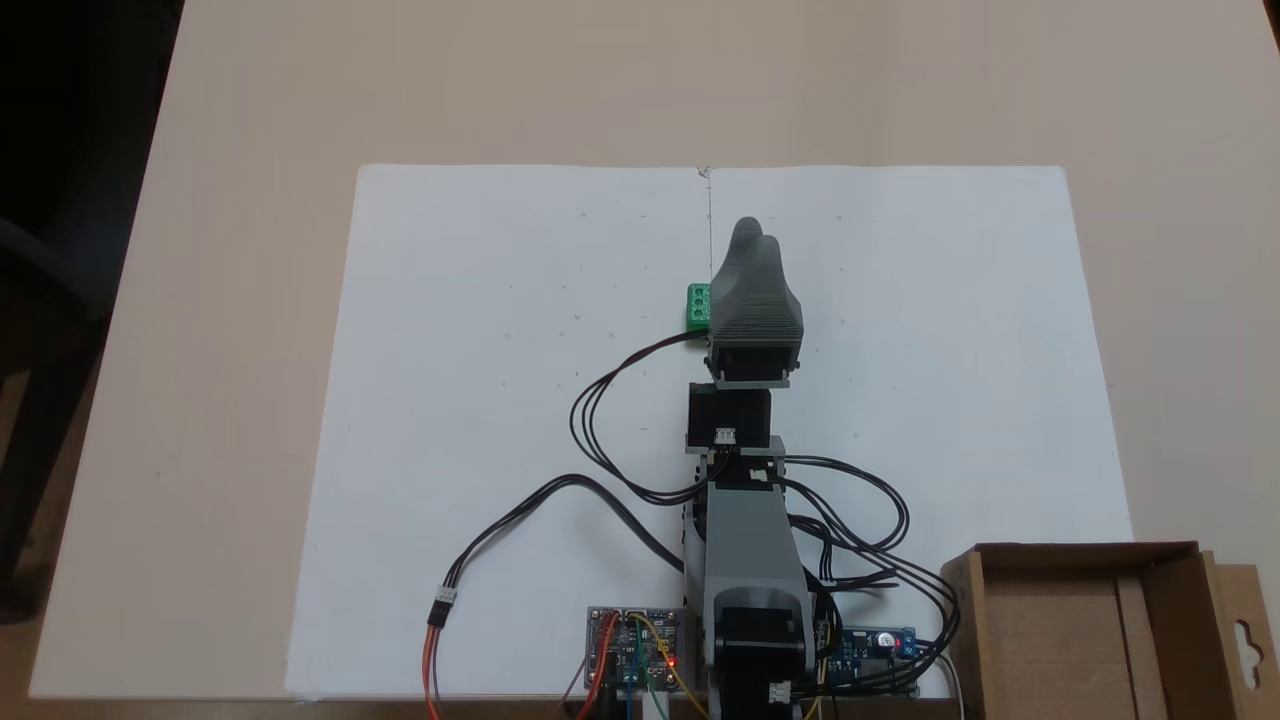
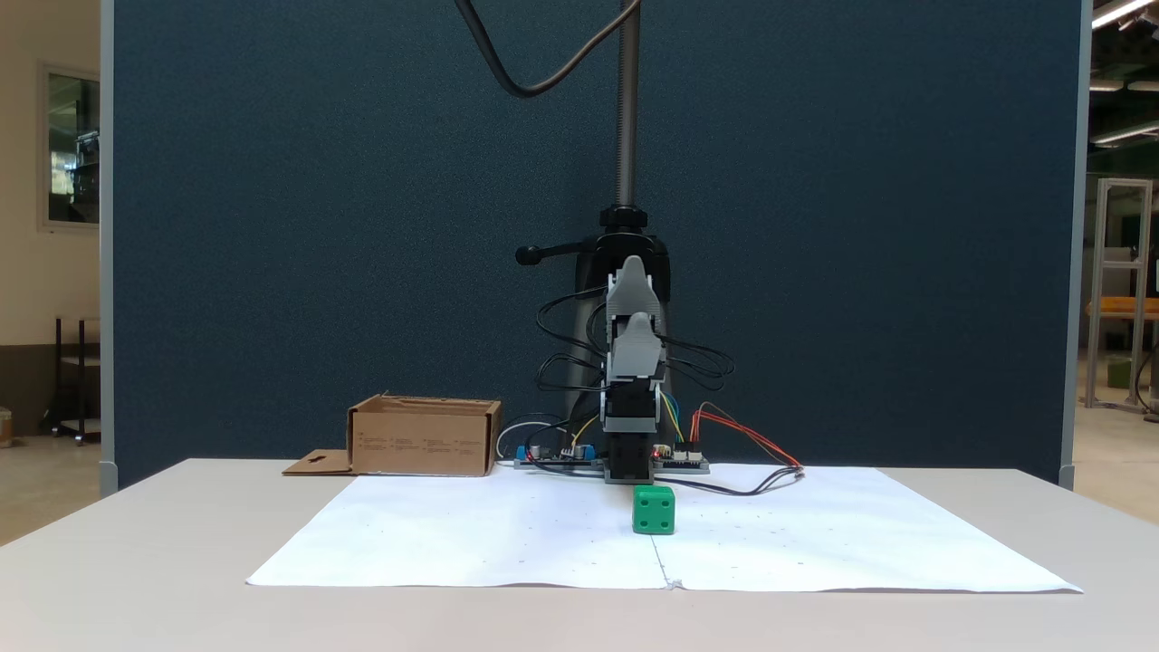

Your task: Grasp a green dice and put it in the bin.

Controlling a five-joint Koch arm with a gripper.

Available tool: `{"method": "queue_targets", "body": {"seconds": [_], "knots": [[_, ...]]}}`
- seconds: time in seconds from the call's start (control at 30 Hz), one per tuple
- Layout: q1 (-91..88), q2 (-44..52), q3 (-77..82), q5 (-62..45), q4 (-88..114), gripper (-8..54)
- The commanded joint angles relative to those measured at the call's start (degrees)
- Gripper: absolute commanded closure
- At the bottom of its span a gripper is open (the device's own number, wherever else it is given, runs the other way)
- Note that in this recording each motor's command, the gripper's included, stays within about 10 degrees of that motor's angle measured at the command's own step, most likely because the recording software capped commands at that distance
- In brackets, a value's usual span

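The green dice (image 1: 698,306) (image 2: 654,509) rests on the white paper near its centre seam. In a fixed view my grey gripper (image 1: 757,235) partly covers the dice's right side. My gripper (image 2: 636,290) hangs well above the table, higher than the dice and not touching it. Its two tips lie close together with nothing between them, but it is part open. The bin (image 1: 1085,548) (image 2: 424,439), a brown cardboard box with a slotted side flap, stands beside the arm's base, far from the dice.
Two white sheets (image 1: 500,400) cover the middle of the beige table. Circuit boards (image 1: 635,648) and loose black cables (image 1: 600,400) lie around the arm's base. A dark blue partition (image 2: 272,226) and a camera pole (image 2: 627,109) stand behind the arm.
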Motion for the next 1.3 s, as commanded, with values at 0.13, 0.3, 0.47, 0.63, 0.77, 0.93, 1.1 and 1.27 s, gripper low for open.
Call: {"method": "queue_targets", "body": {"seconds": [0.13, 0.3, 0.47, 0.63, 0.77, 0.93, 1.1, 1.27], "knots": [[-0.97, 6.33, 10.00, -3.43, -5.80, 2.4], [-0.26, 6.33, 10.00, -3.60, -2.72, 4.1], [-0.62, 6.15, 2.64, -3.60, 18.96, 3.9], [-0.88, 6.15, -8.70, -3.52, 37.69, 3.8], [0.00, 6.06, -15.47, -3.52, 52.80, 3.8], [0.18, 5.19, -28.21, -3.52, 70.47, 1.1], [-0.53, -2.37, -43.31, -2.46, 95.17, 2.4], [-2.37, -7.91, -55.97, -0.79, 110.37, 2.5]]}}
